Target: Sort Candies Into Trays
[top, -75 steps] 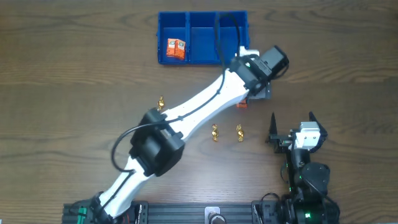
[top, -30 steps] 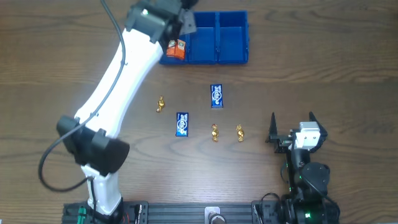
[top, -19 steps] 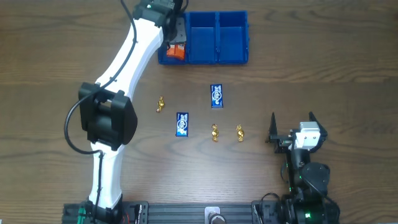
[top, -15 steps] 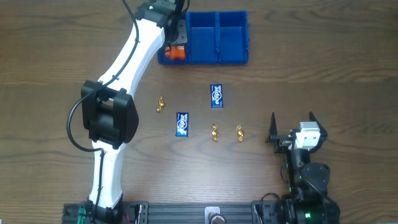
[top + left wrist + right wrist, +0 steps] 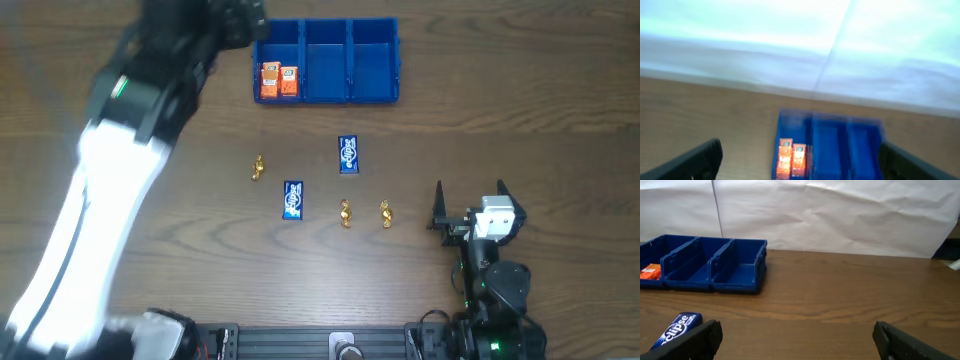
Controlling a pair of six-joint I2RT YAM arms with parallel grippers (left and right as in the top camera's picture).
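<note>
A blue three-compartment tray (image 5: pixel 326 97) sits at the far middle of the table, with orange candies (image 5: pixel 279 80) in its left compartment. Two blue candy packs (image 5: pixel 347 154) (image 5: pixel 292 199) and three gold candies (image 5: pixel 258 167) (image 5: pixel 345 213) (image 5: pixel 385 212) lie on the wood. My left arm (image 5: pixel 130 110) is raised high at the left. My left gripper (image 5: pixel 800 167) is open and empty, looking down at the tray (image 5: pixel 812 145) and the orange candies (image 5: pixel 791 157). My right gripper (image 5: pixel 470 205) rests open near the right front. In its view, the right gripper (image 5: pixel 795 342) faces a blue pack (image 5: pixel 675 329) and the tray (image 5: pixel 737 287).
The tray's middle and right compartments hold nothing. A white backdrop (image 5: pixel 830 215) stands behind the table's far edge. Bare wood surrounds the loose candies on the left and right.
My left arm carried an orange candy from mid-table to the tray's left compartment, then lifted up and away to the left, its gripper now open. The right arm stayed still.
</note>
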